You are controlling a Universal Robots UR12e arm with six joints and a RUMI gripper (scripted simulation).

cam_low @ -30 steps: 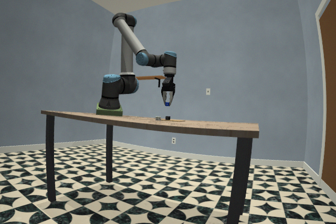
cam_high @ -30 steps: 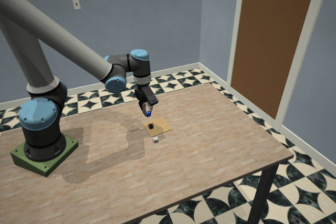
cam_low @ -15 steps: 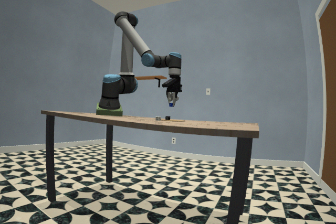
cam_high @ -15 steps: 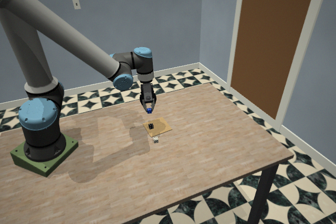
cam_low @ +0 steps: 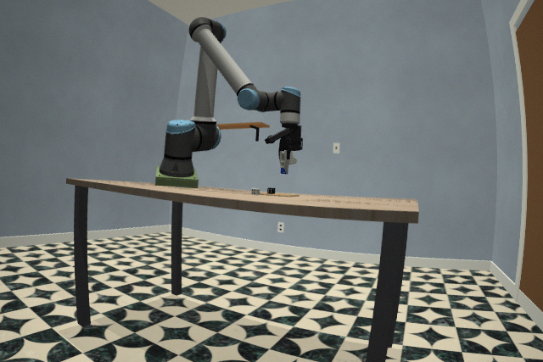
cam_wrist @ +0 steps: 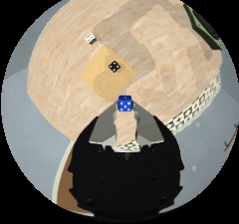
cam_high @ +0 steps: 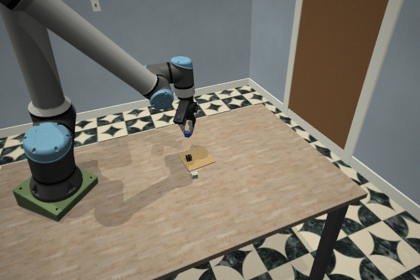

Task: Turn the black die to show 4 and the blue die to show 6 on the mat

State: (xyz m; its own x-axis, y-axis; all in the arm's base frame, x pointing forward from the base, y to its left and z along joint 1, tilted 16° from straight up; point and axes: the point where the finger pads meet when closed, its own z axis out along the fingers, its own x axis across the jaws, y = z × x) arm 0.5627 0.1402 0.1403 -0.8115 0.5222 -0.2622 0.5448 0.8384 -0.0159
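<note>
My gripper (cam_high: 187, 133) (cam_low: 283, 169) (cam_wrist: 124, 102) is shut on the blue die (cam_high: 186, 134) (cam_low: 283, 170) (cam_wrist: 124, 104), which hangs well above the table. A face with five white pips points toward the wrist camera; its underside is hidden. The black die (cam_high: 188, 157) (cam_low: 271, 190) (cam_wrist: 115, 66) sits flat on the tan mat (cam_high: 205, 162) (cam_low: 293, 195) (cam_wrist: 95, 75), near one edge; its top seems to show four pips in the wrist view. The white die (cam_high: 194, 174) (cam_low: 254, 192) (cam_wrist: 90, 38) sits flat on the table just off the mat; its top number is hard to read.
The wooden table (cam_high: 257, 181) (cam_low: 350, 203) (cam_wrist: 55, 75) carries the mat and the two lower dice. The arm's green base block (cam_high: 61, 207) (cam_low: 176, 180) (cam_wrist: 201, 27) stands at the left in the top and exterior views. Arm shadows fall across the table and part of the mat.
</note>
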